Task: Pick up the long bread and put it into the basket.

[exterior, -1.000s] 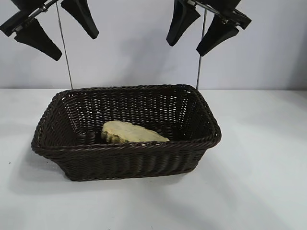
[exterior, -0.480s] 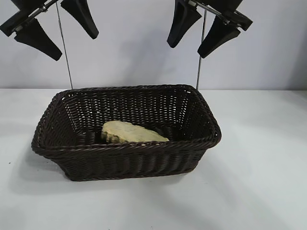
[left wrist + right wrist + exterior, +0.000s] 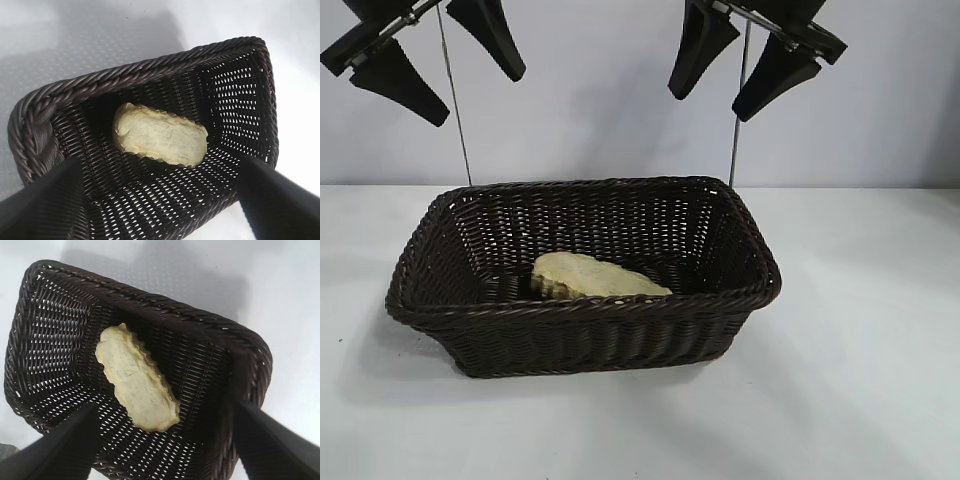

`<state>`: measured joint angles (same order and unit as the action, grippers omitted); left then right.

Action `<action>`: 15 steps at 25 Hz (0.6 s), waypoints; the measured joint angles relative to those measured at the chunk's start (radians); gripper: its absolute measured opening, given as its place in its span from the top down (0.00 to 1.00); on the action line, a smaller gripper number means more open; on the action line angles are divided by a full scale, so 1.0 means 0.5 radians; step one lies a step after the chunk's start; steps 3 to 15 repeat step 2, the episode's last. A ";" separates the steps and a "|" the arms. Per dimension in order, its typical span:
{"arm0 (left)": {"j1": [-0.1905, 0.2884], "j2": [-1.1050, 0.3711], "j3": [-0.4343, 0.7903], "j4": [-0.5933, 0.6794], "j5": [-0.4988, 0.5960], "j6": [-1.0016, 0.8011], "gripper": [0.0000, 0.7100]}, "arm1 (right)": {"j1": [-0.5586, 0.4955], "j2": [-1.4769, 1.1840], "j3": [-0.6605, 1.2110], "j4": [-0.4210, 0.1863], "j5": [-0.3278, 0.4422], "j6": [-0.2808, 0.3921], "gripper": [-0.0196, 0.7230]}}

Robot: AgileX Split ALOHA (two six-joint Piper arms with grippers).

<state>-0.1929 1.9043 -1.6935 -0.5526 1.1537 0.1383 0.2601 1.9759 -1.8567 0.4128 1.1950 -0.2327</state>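
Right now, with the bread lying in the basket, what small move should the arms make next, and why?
Probably none beyond holding or retracting. The long bread already lies pale side up on the floor of the basket. The left pincer and right pincer both hang open and empty above it, so the placing looks finished.

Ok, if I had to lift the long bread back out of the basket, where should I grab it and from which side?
Grip the long bread across its narrow middle, coming straight down from above. It lies flat on the floor of the basket, plain pale side up, near the front wall, whose flaring sides block any sideways approach. The open right end effector probably sits closer over it than the left end effector.
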 joint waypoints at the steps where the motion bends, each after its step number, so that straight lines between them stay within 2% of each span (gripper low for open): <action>1: 0.000 0.000 0.000 0.000 0.000 0.000 0.15 | 0.000 0.000 0.000 0.000 0.000 0.000 0.25; 15: 0.000 0.000 0.000 0.000 0.000 0.000 0.15 | 0.000 0.000 0.000 0.000 0.000 0.000 0.25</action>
